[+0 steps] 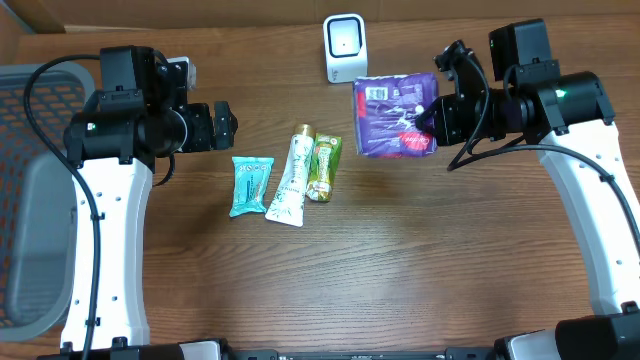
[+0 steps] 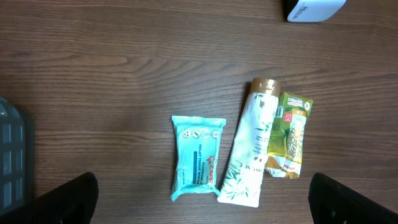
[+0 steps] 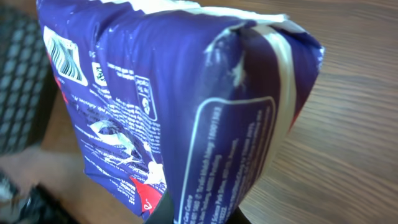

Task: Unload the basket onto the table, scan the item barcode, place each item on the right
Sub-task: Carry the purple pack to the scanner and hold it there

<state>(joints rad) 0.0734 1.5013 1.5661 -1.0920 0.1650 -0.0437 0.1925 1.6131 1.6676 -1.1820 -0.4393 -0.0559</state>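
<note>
- Pinched shut with the right gripper on the right-hand edge of the purple pack; seemingly lifted off the table, just beside the white scanner and a little nearer the robot
- Spread wide and holding nothing at the left gripper, hovering beside the teal wipes, white tube and green sachet, well apart from the pack
- Barcode printed near the pack's far corner, turned upward in the overhead view rather than clearly toward the scanner's face; likely no read unless tipped over to meet the window
- Gripped by one thin edge only, so prone to sagging or swinging once rotated; could slide out of the jaws through slippery film
- Soft, crinkled wrapping; may bow the bars or throw glare and spoil the scan
- Already close to the scanner; could nudge or topple it if swept in too far or too fast
- Could hide the code behind the pack's own bulge if turned the wrong way
</note>
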